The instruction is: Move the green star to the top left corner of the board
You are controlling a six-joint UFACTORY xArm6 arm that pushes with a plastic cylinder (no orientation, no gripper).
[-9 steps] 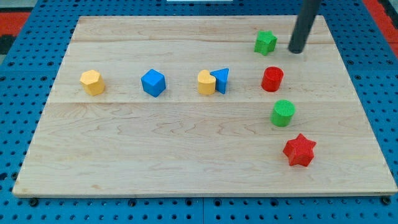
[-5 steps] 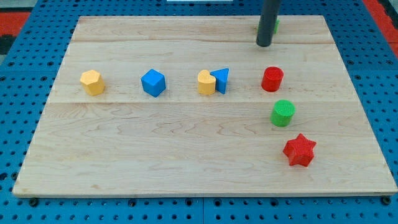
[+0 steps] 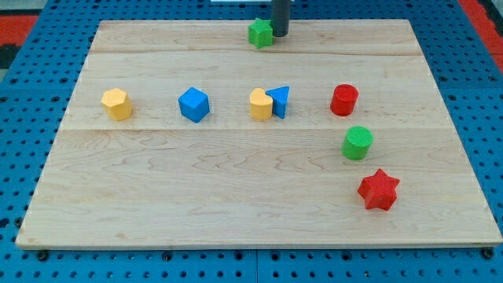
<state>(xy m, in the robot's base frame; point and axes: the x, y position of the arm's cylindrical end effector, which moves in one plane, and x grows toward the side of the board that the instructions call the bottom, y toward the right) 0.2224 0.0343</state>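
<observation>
Counter (image 3: 157,196) of pale wood fills the view, and it carries eight small blocks. Green star (image 3: 261,33) sits near the top edge, about the middle, and my tip (image 3: 279,34) touches its right side. Jaws are not present on this arm — only a rod. In one row across the middle: yellow block (image 3: 116,104), blue cube (image 3: 193,104), second yellow block (image 3: 261,104) touching a blue triangle (image 3: 280,101), red cylinder (image 3: 344,100). Lower right — green cylinder (image 3: 358,143), red star (image 3: 379,189).
</observation>
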